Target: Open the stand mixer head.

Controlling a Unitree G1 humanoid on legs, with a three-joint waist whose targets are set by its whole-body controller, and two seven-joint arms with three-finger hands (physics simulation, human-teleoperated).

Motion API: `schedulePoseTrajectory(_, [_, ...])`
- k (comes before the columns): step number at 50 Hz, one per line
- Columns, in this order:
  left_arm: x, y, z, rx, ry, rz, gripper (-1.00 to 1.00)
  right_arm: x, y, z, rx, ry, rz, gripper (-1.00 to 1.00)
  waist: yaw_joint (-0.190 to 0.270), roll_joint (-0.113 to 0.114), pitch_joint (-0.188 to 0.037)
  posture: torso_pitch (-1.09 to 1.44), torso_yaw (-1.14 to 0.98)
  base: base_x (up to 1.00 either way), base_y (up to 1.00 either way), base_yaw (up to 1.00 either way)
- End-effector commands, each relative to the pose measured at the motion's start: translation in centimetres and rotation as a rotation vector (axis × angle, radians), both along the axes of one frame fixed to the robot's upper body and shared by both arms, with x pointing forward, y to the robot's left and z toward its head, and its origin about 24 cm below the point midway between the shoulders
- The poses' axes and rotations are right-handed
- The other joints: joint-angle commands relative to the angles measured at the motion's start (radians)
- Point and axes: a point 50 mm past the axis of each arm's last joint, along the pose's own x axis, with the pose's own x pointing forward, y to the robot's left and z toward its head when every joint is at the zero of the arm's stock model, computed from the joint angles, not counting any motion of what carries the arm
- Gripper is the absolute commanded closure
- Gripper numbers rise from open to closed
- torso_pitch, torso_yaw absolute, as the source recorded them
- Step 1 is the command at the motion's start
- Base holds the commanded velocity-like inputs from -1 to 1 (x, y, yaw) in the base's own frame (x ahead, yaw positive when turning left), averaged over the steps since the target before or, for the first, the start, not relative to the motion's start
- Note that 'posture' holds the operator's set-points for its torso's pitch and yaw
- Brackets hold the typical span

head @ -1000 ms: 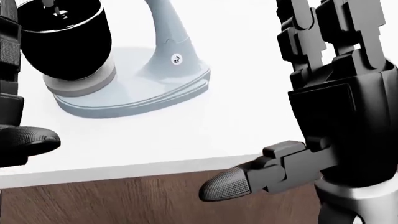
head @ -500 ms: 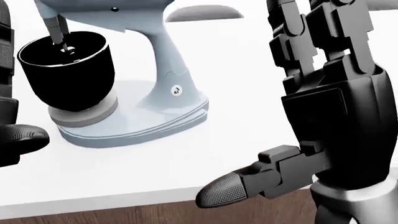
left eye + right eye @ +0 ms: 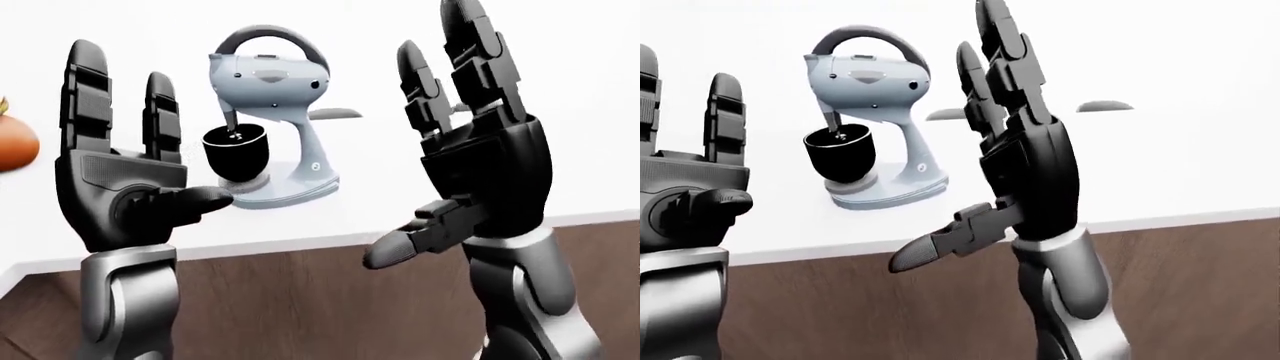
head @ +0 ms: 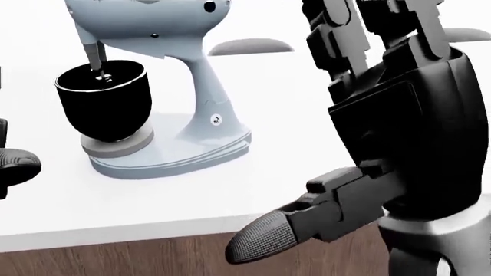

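Note:
The stand mixer (image 3: 272, 82) is pale blue-grey with a curved dark handle on its head. It stands on the white counter (image 3: 330, 219), and the head is lowered, with the beater inside the black bowl (image 3: 236, 152). The head view shows its neck and base (image 4: 201, 123) close up. My left hand (image 3: 150, 142) is raised to the left of the mixer, nearer the camera, with its fingers spread and empty. My right hand (image 3: 425, 142) is raised to the right of the mixer, open and empty, with its thumb pointing left. Neither hand touches the mixer.
An orange round thing (image 3: 14, 144) shows at the left edge of the left-eye view. Rounded grey shapes (image 3: 1104, 106) show beyond the counter's far edge. Below the counter's near edge is a brown wooden front (image 3: 300, 300).
The whole head view has shifted: the mixer has slid down and to the right, and more of its head now shows, so the camera has moved. Both hands stay open.

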Motion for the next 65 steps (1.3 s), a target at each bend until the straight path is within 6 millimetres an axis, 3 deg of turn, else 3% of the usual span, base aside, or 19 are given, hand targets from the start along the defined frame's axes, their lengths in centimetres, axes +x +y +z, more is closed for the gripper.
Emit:
schedulePoseTrajectory(1, [-0.4,0.0,0.9,0.002,-0.059,-0.001,-1.0,0.3,0.6,0.1,-0.029,0.059,0.048,-1.0,0.001,0.0,0.001,-0.3,0.0,0.0,0.0,0.0])
schedulePoseTrajectory(12, [-0.5,0.1,1.1,0.0,-0.063,0.004,-1.0,2.0,1.2,-0.6,-0.159,0.153,0.069,-1.0,0.006,-0.002,0.007,-0.3,0.0,0.0,0.0,0.0])
schedulePoseTrajectory(24, [-0.5,-0.1,1.0,0.0,-0.061,0.0,-1.0,2.1,0.8,-3.8,-0.221,0.256,0.037,-1.0,0.013,-0.001,-0.009,-0.3,0.0,0.0,0.0,0.0])
schedulePoseTrajectory(38, [-0.3,0.1,1.2,0.0,-0.063,0.007,-1.0,2.8,1.6,-3.1,-0.121,0.369,0.179,-1.0,0.013,0.0,-0.023,-0.3,0.0,0.0,0.0,0.0])
schedulePoseTrajectory(47, [-0.3,0.0,1.5,0.001,-0.071,0.006,-1.0,3.9,1.1,-4.5,-0.088,0.461,0.199,-1.0,0.012,-0.005,-0.021,-0.3,0.0,0.0,0.0,0.0])
schedulePoseTrajectory(65, [-0.3,0.0,1.7,0.001,-0.078,0.012,-1.0,4.2,2.3,-4.3,-0.037,0.49,0.282,-1.0,0.005,-0.005,-0.015,-0.3,0.0,0.0,0.0,0.0])
